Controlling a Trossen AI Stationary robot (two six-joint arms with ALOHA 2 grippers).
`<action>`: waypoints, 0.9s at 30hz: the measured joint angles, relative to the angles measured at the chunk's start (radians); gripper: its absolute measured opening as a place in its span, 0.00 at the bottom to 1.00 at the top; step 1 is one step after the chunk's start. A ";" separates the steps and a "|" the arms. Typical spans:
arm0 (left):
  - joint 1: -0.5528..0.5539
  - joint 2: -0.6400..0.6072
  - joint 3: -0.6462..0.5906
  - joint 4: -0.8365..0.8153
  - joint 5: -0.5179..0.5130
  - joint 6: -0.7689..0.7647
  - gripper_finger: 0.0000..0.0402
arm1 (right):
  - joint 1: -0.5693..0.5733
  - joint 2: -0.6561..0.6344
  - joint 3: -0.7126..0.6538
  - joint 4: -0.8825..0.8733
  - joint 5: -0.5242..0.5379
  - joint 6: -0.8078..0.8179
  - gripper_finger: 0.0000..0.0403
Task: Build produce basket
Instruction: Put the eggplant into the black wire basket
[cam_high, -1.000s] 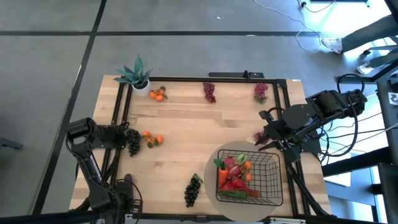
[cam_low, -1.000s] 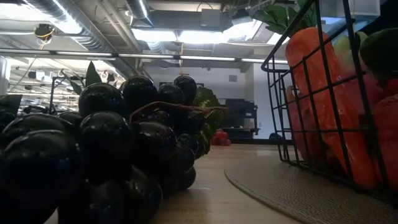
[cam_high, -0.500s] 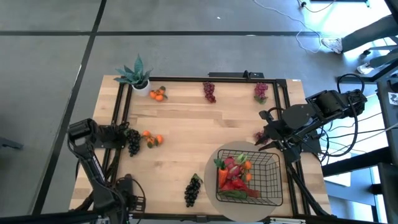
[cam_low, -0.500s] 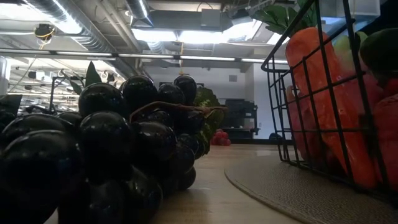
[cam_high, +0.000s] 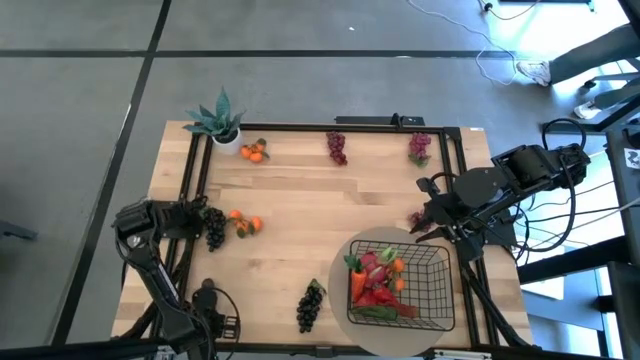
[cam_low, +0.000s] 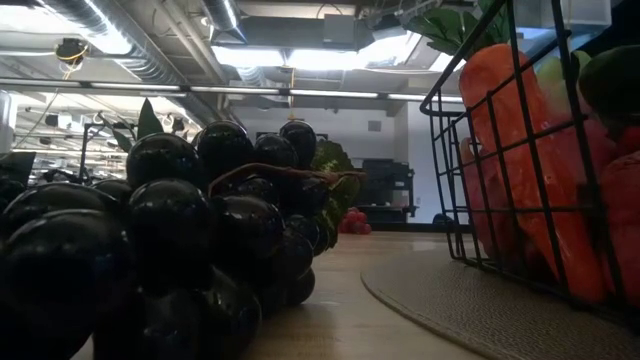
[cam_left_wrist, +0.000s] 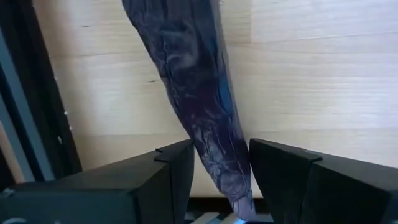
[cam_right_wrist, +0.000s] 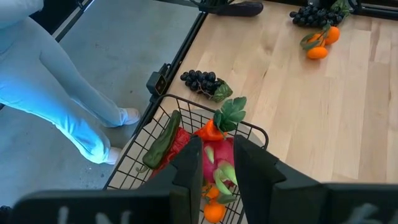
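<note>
Left wrist view showed your left gripper (cam_left_wrist: 221, 177) at the desk's left edge, jaws open around the eggplant (cam_left_wrist: 193, 93). I'd lift it clear before crossing to the basket (cam_high: 400, 285) near the front right corner. Right gripper (cam_right_wrist: 214, 165) hovered there, jaws slightly spread, empty.

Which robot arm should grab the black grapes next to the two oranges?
Probably the left. Its gripper is nearer to those grapes on the table's left edge, while the right gripper sits far across, beside the basket.
</note>
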 joint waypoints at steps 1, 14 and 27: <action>0.000 0.006 0.000 -0.005 0.001 0.000 0.36 | 0.000 0.000 0.000 0.000 0.000 0.000 0.19; -0.011 0.024 0.002 -0.039 -0.047 0.106 0.36 | 0.000 0.000 0.000 0.000 0.000 0.002 0.19; -0.022 0.026 0.002 -0.052 -0.083 0.180 0.36 | 0.000 0.000 0.000 0.000 0.000 0.000 0.19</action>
